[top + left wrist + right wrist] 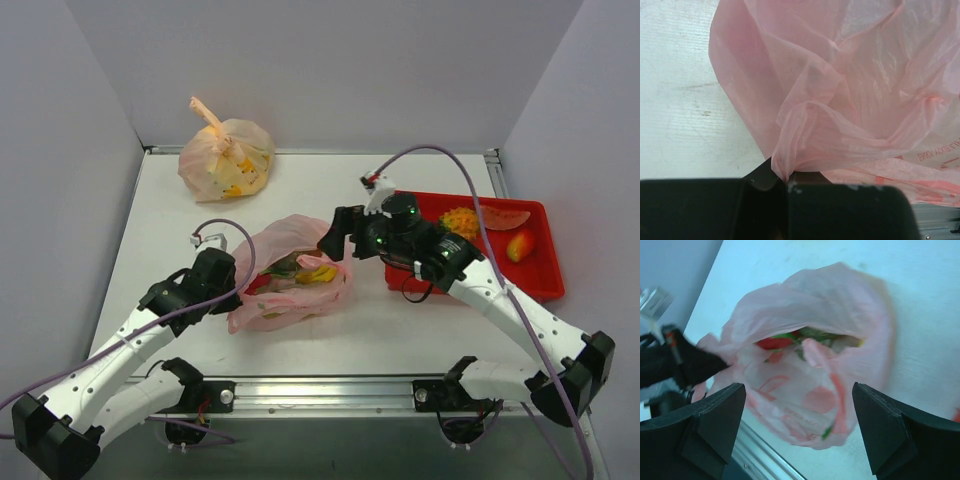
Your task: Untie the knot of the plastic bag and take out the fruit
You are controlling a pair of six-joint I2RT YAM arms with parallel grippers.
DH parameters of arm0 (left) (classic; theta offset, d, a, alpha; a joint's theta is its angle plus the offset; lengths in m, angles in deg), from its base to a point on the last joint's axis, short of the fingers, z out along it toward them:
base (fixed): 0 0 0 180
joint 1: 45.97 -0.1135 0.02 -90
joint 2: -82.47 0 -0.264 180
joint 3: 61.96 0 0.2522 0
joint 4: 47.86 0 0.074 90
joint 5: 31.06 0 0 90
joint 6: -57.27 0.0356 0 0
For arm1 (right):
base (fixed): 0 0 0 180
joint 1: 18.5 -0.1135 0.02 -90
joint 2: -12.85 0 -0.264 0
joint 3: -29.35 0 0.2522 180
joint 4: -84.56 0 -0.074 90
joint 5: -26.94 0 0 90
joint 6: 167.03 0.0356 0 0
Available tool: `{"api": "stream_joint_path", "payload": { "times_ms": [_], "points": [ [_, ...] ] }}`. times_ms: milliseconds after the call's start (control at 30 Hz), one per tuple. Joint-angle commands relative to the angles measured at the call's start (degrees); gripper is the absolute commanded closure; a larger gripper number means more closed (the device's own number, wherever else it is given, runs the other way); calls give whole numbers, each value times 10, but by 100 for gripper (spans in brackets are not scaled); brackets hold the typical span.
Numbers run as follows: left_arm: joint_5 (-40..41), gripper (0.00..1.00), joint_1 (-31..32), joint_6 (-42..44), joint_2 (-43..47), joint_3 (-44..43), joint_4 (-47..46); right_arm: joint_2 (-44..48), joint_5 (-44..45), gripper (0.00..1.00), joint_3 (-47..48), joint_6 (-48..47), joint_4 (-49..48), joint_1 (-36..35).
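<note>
The pink plastic bag (283, 305) lies open at the table's middle; no knot shows. In its mouth I see fruit: a yellow banana bunch (318, 272), something green, and a red piece (258, 283). My left gripper (238, 295) is shut on a pinch of the bag's left edge; in the left wrist view the film (840, 90) bunches into the closed jaws (785, 180). My right gripper (335, 240) is open and empty, just above the bag's right side. In the right wrist view, it (799, 390) frames the bag (840, 300), with red fruit (775, 343) inside.
A red tray (545, 290) at the right holds a spiky pineapple (461, 222), a watermelon slice (503, 218) and a red-yellow fruit (520, 245). A tied yellowish-orange bag (227, 160) sits at the back left. A metal rail runs along the near edge.
</note>
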Motion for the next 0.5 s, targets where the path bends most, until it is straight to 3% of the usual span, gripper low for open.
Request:
{"api": "stream_joint_path", "payload": {
  "times_ms": [0, 67, 167, 300, 467],
  "points": [
    [-3, 100, -2, -7, -5, -1, -4, -68, -64, 9, 46, -80, -4, -69],
    [-4, 100, -2, -7, -7, 0, -4, -116, -78, 9, 67, -97, -6, -118],
    [-6, 100, -2, -8, -12, 4, -4, -184, -143, 10, 66, -83, -30, -129],
    [-22, 100, -2, -9, -16, 6, 0, -223, -71, 11, 14, -34, -29, -109],
    [-23, 100, -2, -6, -14, 10, 4, -196, -54, 11, -83, 89, -39, -43]
  ]
}}
